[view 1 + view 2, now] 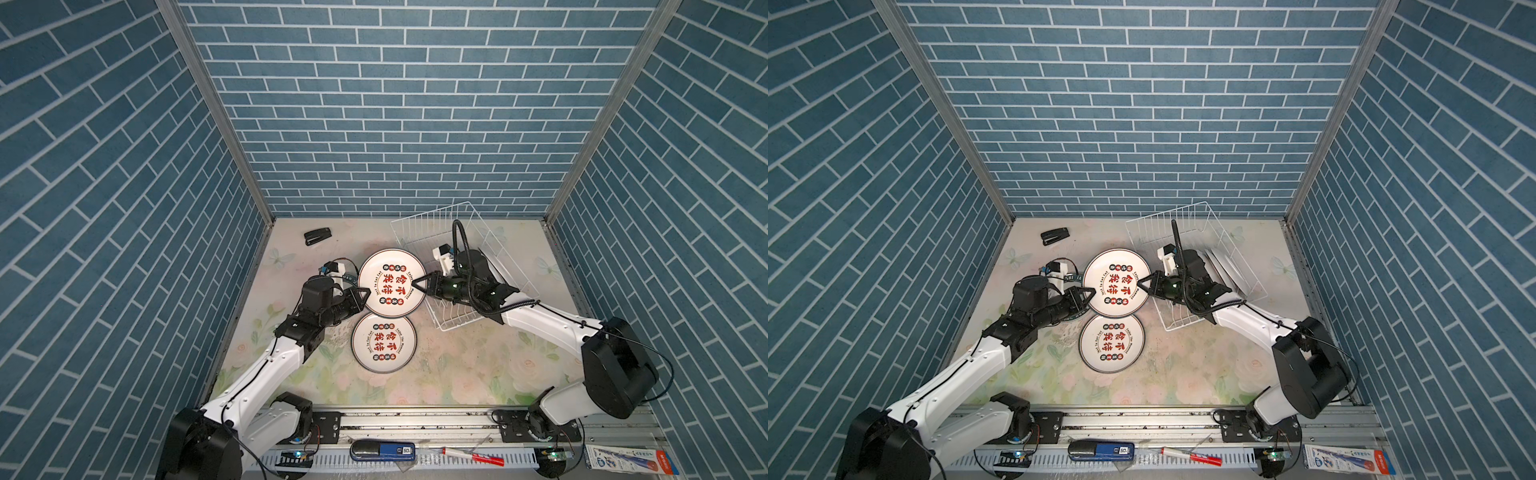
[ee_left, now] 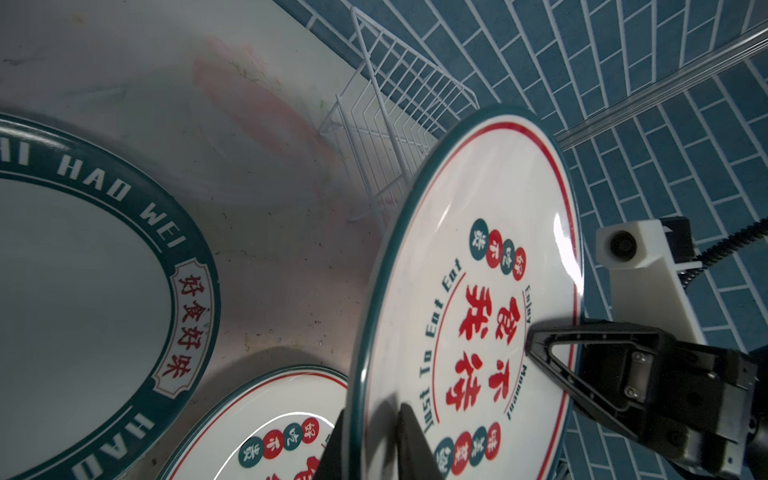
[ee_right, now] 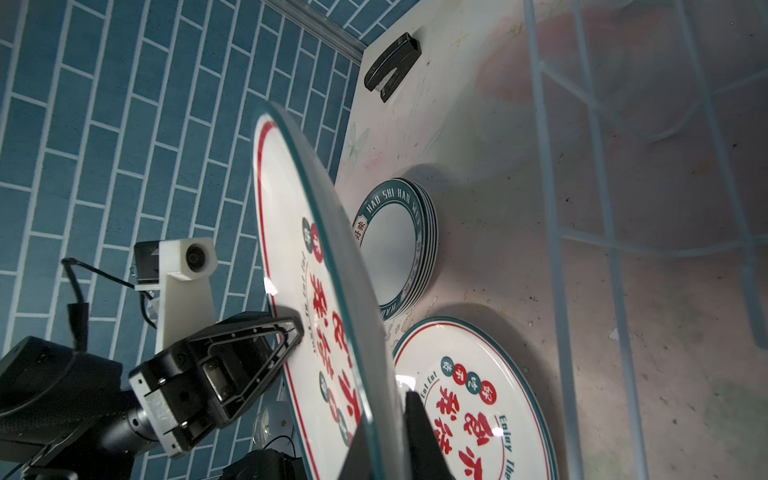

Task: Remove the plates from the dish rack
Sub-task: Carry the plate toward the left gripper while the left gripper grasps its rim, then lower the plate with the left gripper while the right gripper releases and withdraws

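Pinching plate (image 1: 390, 274) edges, left tool (image 1: 368, 292), right tool (image 1: 414, 284)

the left arm (image 1: 266, 365) and right arm (image 1: 540, 326) have white shells on the long links and chunky black joints. the left gripper (image 1: 367, 291) and right gripper (image 1: 417, 285) are black, with hollow triangular fingers (image 2: 590, 331) and small silver screws (image 2: 638, 357). white brackets (image 3: 183, 282) carry the wrist cameras (image 3: 195, 255). a ribbed black hose (image 1: 459, 241) loops off the right arm.
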`<state>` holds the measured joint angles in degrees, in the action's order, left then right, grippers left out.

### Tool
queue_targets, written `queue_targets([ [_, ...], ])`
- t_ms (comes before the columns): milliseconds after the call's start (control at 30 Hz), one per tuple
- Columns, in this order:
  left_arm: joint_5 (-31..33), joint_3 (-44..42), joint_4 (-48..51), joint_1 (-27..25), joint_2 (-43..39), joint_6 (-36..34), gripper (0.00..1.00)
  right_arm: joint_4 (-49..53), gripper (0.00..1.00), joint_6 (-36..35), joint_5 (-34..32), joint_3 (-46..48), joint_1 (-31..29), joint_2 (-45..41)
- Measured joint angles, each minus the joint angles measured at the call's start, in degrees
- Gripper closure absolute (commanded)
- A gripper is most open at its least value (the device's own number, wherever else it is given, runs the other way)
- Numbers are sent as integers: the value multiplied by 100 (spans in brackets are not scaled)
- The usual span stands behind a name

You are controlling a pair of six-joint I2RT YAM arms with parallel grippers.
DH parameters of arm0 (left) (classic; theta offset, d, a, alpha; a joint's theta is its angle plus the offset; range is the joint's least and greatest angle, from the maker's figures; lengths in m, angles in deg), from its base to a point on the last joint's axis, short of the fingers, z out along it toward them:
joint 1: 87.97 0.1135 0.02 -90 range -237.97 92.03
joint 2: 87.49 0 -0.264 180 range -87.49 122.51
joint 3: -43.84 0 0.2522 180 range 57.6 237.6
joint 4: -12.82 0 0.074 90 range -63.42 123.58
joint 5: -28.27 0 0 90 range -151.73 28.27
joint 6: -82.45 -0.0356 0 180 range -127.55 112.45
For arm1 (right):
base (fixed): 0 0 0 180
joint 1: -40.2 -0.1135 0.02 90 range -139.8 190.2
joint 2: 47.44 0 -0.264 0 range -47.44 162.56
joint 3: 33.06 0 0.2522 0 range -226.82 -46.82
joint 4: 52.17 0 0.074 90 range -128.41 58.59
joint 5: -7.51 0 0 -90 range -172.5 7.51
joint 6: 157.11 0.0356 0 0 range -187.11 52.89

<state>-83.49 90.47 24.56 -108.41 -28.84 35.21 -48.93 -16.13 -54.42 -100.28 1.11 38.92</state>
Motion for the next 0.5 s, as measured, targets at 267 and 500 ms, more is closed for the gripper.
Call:
queue_targets([
  [267, -105, 2, 140, -22, -63, -164, 100, 173, 61, -186, 4, -2, -72, 133],
  [500, -352, 55, 686, 140, -378, -302, 100, 975, 49, -704, -302, -109, -219, 46],
])
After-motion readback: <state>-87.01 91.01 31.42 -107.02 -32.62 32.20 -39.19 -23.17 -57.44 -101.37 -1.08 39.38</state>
